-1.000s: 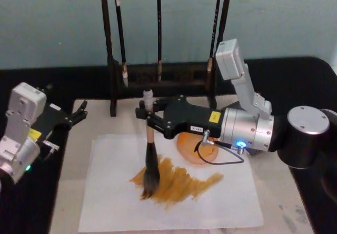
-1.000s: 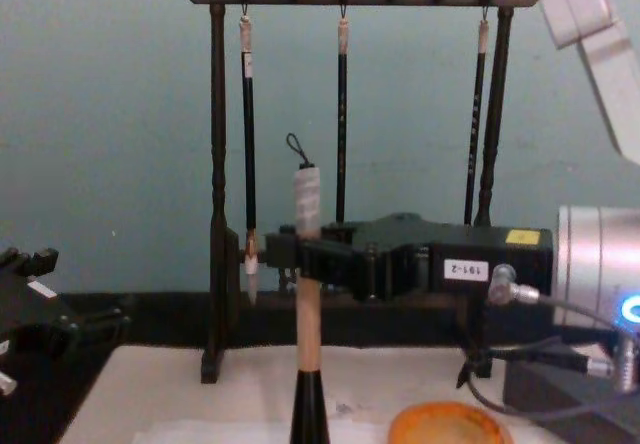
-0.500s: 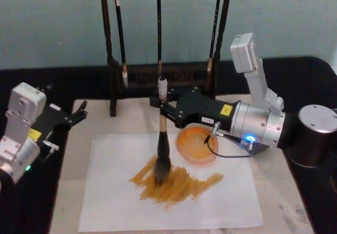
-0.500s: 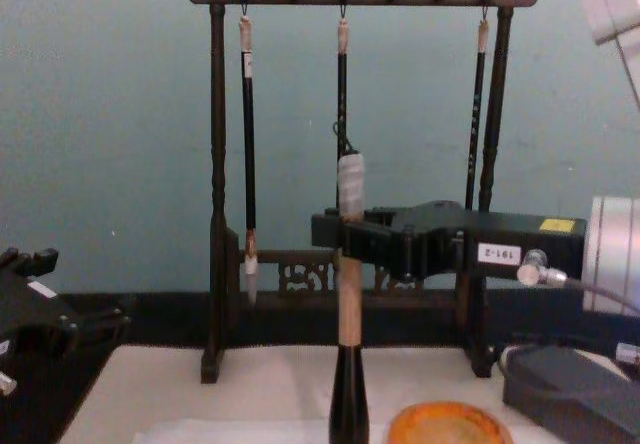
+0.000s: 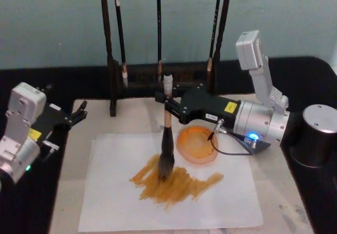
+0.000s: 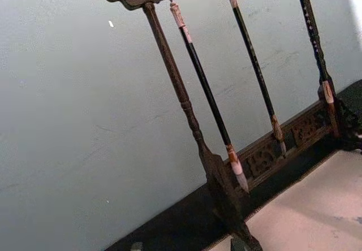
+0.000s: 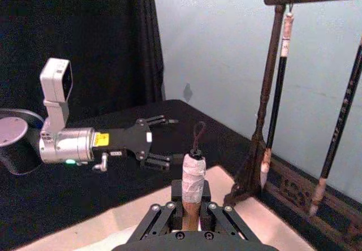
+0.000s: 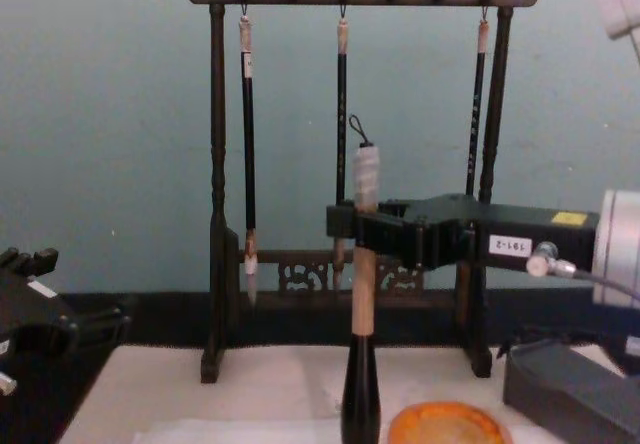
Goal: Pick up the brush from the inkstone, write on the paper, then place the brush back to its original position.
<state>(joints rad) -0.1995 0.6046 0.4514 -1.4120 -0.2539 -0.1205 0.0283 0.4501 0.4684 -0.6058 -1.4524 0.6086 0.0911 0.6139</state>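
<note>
Right gripper [image 5: 169, 104] clamped on upright brush [image 5: 166, 152], bristles on paper [image 5: 110, 202]; left gripper [image 5: 79, 113] parked, wide. Hazard: heavy drag could tear the inked sheet.

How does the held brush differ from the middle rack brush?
The brush is thick and bushy; the middle rack brush is thin and black. The brush is clamped in the right gripper, bristles on paper; the middle rack brush hangs free. Both are upright. Left gripper sits at left.
</note>
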